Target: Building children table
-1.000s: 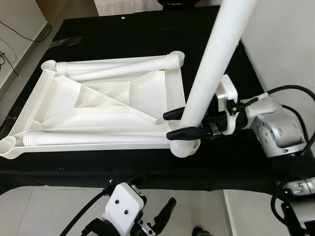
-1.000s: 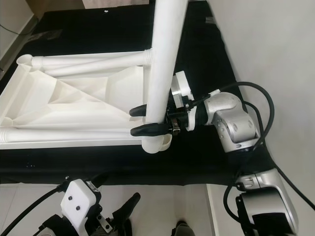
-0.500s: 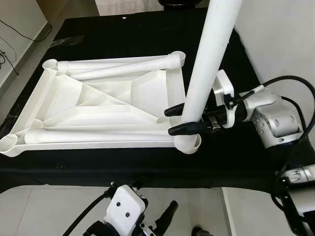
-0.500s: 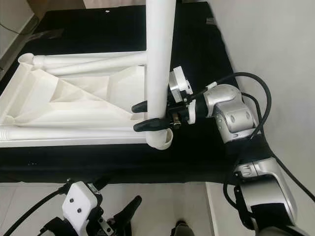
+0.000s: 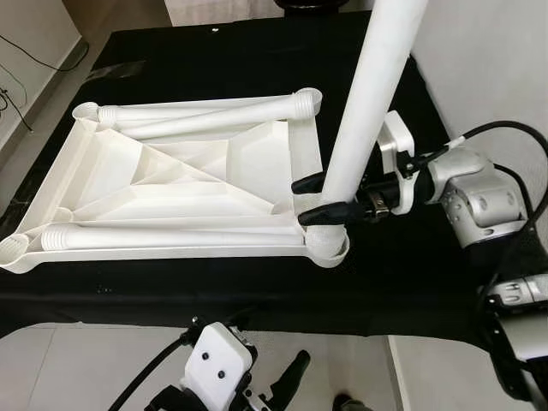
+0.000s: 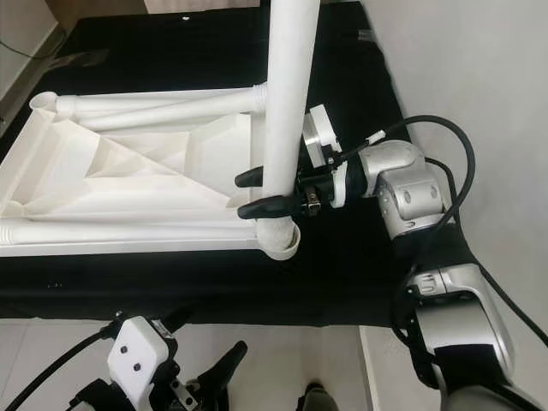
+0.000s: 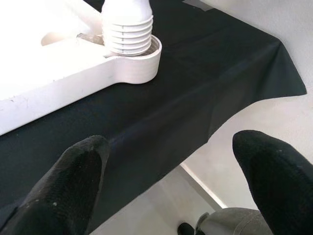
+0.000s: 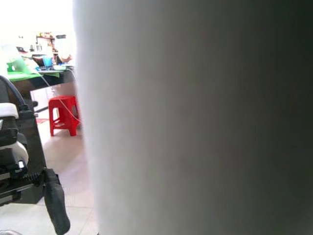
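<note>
A white child's tabletop (image 5: 171,180) lies upside down on the black cloth. My right gripper (image 5: 300,199) is shut on a long white table leg (image 5: 368,103) and holds it nearly upright. The leg's ribbed lower end (image 7: 127,29) stands in the near right corner socket (image 5: 330,248). Up close in the right wrist view, the held leg (image 8: 195,117) is a wide pale column. Three more legs lie on the tabletop, two along the far edge (image 5: 205,116) and one along the near edge (image 5: 171,235). My left gripper (image 7: 166,186) is held open in front of the table's front edge.
The black cloth (image 5: 402,274) runs about a hand's width past the socket to the table's right edge, where a pale wall (image 5: 488,68) stands close. Tiled floor (image 5: 86,368) lies below the front edge. A red stool (image 8: 63,112) stands further off in the room.
The right gripper has brought the leg's lower end from just in front of the corner socket back into it, and the leg stands more upright. The left arm has stayed put.
</note>
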Available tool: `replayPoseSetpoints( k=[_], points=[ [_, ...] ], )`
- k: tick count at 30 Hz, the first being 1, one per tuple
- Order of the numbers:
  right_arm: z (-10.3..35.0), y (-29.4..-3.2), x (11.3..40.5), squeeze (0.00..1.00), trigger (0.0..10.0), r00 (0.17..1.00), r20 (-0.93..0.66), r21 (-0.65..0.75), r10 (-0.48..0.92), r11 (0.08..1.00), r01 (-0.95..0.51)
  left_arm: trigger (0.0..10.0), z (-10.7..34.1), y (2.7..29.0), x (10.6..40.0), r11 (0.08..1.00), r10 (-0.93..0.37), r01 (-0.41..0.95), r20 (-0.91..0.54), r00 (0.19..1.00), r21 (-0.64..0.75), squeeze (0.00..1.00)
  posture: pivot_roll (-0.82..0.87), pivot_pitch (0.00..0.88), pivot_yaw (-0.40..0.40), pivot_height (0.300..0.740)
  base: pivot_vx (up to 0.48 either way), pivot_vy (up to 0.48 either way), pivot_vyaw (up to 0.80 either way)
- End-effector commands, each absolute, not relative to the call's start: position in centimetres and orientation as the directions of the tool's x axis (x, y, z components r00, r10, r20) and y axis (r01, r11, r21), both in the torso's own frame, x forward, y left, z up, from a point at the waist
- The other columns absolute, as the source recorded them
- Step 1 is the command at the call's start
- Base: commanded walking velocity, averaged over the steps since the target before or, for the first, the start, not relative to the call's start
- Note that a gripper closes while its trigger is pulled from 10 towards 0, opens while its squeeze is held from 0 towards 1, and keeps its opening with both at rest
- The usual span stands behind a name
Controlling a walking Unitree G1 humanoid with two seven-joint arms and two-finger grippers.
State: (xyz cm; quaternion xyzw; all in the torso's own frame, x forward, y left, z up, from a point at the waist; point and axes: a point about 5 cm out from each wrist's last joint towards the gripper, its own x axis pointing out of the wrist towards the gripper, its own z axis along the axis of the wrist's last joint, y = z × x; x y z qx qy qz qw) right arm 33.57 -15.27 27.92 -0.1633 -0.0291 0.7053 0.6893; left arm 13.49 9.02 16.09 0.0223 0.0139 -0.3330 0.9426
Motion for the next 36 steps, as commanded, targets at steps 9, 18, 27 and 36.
replayPoseSetpoints(
  k=[9, 18, 27, 36],
  points=[
    [27.7, -14.7, 33.4, 0.00, 10.0, -0.029, -0.215, -0.268, 0.976, -0.088, -0.959, 10.0, 16.3, 9.1, 13.3, 0.778, -0.626, 0.628, -0.049, 0.778, 0.032, 0.00, 0.08, 0.297, 0.044, 0.740, 0.000, 0.000, 0.00],
    [27.3, -15.2, 33.0, 0.00, 10.0, -0.071, -0.236, -0.247, 0.969, -0.130, -0.960, 10.0, 16.3, 9.1, 13.3, 0.779, -0.625, 0.626, -0.048, 0.779, 0.034, 0.00, 0.08, 0.299, 0.045, 0.740, 0.000, 0.000, 0.00],
    [26.9, -15.6, 32.7, 0.00, 10.0, -0.084, -0.270, -0.225, 0.959, -0.147, -0.963, 10.0, 16.3, 9.1, 13.4, 0.779, -0.624, 0.626, -0.049, 0.780, 0.036, 0.00, 0.08, 0.302, 0.044, 0.740, 0.000, 0.000, 0.00],
    [26.7, -15.7, 33.1, 0.00, 10.0, -0.063, -0.281, -0.232, 0.958, -0.132, -0.964, 10.0, 16.3, 9.2, 13.4, 0.780, -0.623, 0.625, -0.049, 0.780, 0.037, 0.00, 0.08, 0.303, 0.044, 0.740, 0.000, 0.000, 0.00]
  ],
)
